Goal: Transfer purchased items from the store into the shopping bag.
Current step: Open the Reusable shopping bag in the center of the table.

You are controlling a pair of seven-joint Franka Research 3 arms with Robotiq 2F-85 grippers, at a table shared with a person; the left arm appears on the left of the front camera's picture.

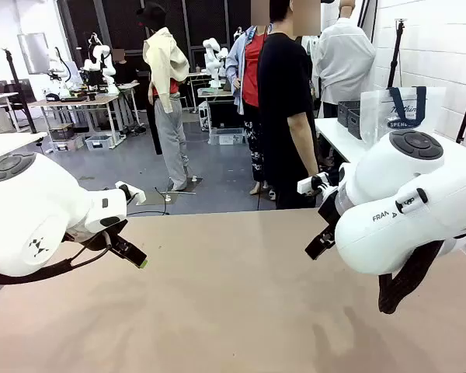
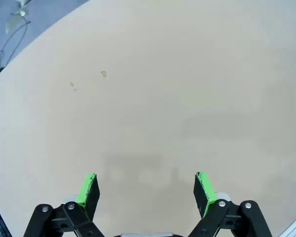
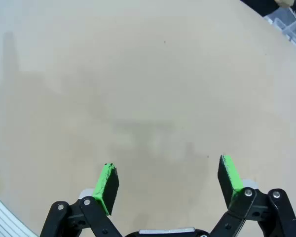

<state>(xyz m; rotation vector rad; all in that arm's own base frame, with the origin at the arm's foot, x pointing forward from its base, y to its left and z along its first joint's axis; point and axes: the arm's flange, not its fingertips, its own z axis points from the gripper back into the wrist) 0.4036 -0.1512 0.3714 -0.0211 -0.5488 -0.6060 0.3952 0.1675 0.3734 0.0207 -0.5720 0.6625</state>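
Beige bench (image 1: 233, 311): your left end effector (image 2: 145, 177) and right end effector (image 3: 167, 164) gape wide, empty; shopping bag (image 1: 384, 116) stands well apart; transfer looks unstarted.

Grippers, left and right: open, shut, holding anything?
Left gripper, black with green pads: open, holding nothing, over the beige tabletop.
Right gripper, same build: open, holding nothing.

Front view: fixed on the robot's side, between the left arm (image 1: 39, 214) and the right arm (image 1: 408, 210), facing across the table (image 1: 233, 318) toward a person (image 1: 283, 109) standing beyond its far edge.
Left wrist view: looks steeply down along the left gripper (image 2: 145, 177), close above the table.
Right wrist view: looks steeply down along the right gripper (image 3: 167, 163), likewise close.
Shared: all three views show the tan surface of the table.
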